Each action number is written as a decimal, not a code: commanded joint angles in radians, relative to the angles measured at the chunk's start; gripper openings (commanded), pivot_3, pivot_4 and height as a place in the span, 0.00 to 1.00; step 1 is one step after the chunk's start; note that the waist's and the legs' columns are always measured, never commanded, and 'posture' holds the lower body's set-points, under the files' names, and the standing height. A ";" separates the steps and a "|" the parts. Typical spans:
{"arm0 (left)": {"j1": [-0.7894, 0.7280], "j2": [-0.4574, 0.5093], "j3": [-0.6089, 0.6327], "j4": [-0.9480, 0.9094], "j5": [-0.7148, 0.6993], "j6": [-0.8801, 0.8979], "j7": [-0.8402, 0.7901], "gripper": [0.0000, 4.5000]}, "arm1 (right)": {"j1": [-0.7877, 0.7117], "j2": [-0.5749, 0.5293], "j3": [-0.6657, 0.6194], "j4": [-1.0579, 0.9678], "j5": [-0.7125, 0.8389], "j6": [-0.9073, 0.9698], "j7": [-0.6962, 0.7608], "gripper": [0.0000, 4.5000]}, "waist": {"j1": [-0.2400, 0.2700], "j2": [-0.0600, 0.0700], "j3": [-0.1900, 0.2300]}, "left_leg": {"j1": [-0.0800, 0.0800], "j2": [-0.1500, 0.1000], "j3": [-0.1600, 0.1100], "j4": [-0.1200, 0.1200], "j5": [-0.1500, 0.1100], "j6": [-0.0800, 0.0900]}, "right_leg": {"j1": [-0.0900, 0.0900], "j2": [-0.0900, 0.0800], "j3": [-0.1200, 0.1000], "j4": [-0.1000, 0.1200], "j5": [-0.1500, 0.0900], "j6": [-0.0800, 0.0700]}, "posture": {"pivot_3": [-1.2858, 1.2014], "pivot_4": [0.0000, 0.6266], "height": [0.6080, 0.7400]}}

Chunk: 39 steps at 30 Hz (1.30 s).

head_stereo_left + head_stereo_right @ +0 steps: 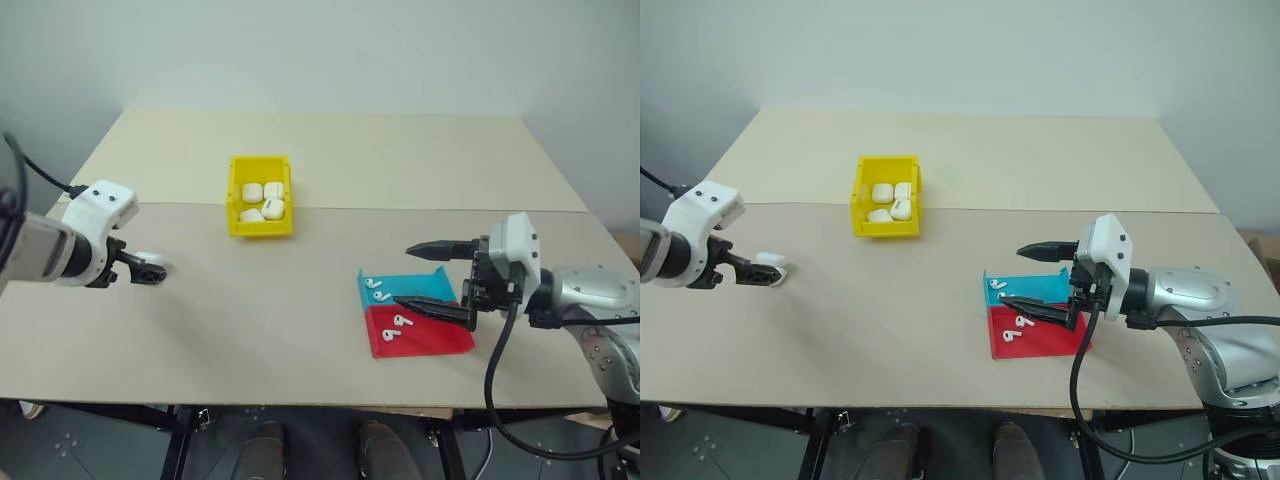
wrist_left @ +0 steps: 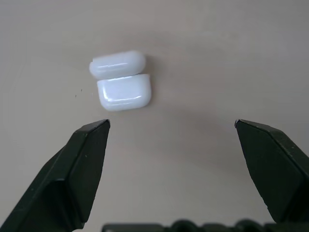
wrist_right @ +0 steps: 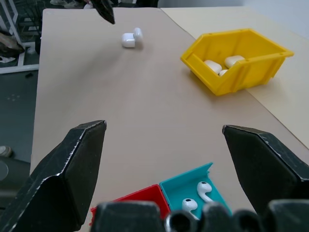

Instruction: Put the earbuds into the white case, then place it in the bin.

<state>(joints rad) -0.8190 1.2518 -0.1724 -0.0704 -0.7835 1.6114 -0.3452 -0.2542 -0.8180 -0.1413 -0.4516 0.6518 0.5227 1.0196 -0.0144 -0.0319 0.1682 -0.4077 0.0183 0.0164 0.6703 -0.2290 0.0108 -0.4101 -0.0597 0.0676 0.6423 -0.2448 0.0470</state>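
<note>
Left eye view first: I see the near edge of the bench (image 1: 300, 385) running along the bottom, with open bare surface between the two arms and wide room in the middle.

On my right, nearest the front edge, sits the blue-and-red tray (image 1: 415, 320) with the earbuds (image 1: 388, 310) lying loose in it, two in the blue half and two in the red. The right end effector (image 1: 420, 275) hangs over that tray, jaws spread wide, holding nothing; its lower finger reaches across the tray's far side, and I cannot tell whether it touches.

On my left, the left end effector (image 2: 171, 128) is also wide open and empty, pointing down at the white case (image 2: 121, 79). That case lies on the bench with its lid flipped open, just beyond the fingertips and clear of them.

Farther back, near the seam in the bench, stands the bin (image 1: 261, 195), already holding several white cases (image 1: 265, 200). Nothing lies between it and either arm.
</note>
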 commanded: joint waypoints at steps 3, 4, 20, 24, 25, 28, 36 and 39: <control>-0.165 -0.029 -0.165 0.236 0.186 -0.030 -0.060 1.00 | 0.008 -0.012 -0.025 -0.040 0.020 0.007 -0.005 1.00 | 0.001 0.000 0.000 | -0.006 -0.001 0.001 0.000 0.000 0.000 | -0.007 0.000 0.000 0.002 0.000 0.000 | 0.52 0.24 1.00; -0.188 -0.042 -0.198 0.289 0.227 -0.067 -0.080 1.00 | 0.009 -0.013 -0.028 -0.042 0.022 0.010 -0.006 1.00 | 0.001 0.000 0.000 | -0.009 -0.001 0.001 0.000 0.000 0.000 | -0.010 0.000 0.001 0.003 0.000 0.000 | 0.52 0.24 1.00; -0.306 -0.300 -0.352 0.828 0.643 -0.455 -0.427 1.00 | 0.025 -0.040 -0.081 -0.099 0.066 0.050 -0.032 1.00 | 0.002 0.000 0.000 | -0.013 -0.002 0.000 0.005 0.000 0.000 | -0.012 -0.001 -0.001 0.005 0.000 0.000 | 0.52 0.24 1.00; -0.308 -0.272 -0.337 0.777 0.681 -0.444 -0.490 1.00 | 0.028 -0.040 -0.098 -0.112 0.102 0.067 -0.045 1.00 | -0.005 0.000 0.000 | -0.014 -0.001 0.000 0.005 0.000 0.000 | -0.013 0.000 -0.001 0.006 0.000 0.000 | 0.52 0.24 1.00; -0.312 -0.263 -0.333 0.769 0.688 -0.437 -0.504 1.00 | 0.030 -0.040 -0.099 -0.113 0.105 0.067 -0.048 1.00 | -0.005 0.000 0.000 | -0.014 -0.001 -0.001 0.005 0.000 0.000 | -0.013 0.000 -0.001 0.006 0.000 0.000 | 0.52 0.24 1.00; -0.307 -0.240 -0.325 0.730 0.702 -0.408 -0.533 1.00 | 0.037 -0.040 -0.099 -0.111 0.104 0.062 -0.053 1.00 | -0.004 0.000 0.000 | -0.015 -0.001 -0.001 0.005 0.000 0.000 | -0.013 0.000 -0.001 0.005 0.000 0.000 | 0.52 0.24 1.00; -0.212 -0.230 -0.280 0.602 0.673 -0.285 -0.551 1.00 | 0.031 -0.039 -0.095 -0.103 0.103 0.053 -0.055 1.00 | 0.001 0.000 0.000 | -0.015 -0.001 -0.002 0.007 0.000 0.000 | -0.013 -0.001 -0.002 0.006 0.000 0.000 | 0.52 0.24 1.00; -0.186 -0.246 -0.263 0.602 0.673 -0.290 -0.541 1.00 | 0.019 -0.038 -0.091 -0.099 0.104 0.052 -0.054 1.00 | 0.001 0.000 0.000 | -0.015 -0.001 -0.002 0.007 0.000 0.000 | -0.013 -0.001 -0.002 0.006 0.000 0.000 | 0.52 0.24 1.00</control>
<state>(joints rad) -0.9984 0.9993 -0.4670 0.5520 -0.1194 1.3150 -0.8862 -0.2170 -0.8491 -0.2087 -0.5334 0.7312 0.5830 0.9610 -0.0132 -0.0318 0.1679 -0.4230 0.0175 0.0141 0.6775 -0.2288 0.0110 -0.4230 -0.0603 0.0657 0.6487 -0.2445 0.0471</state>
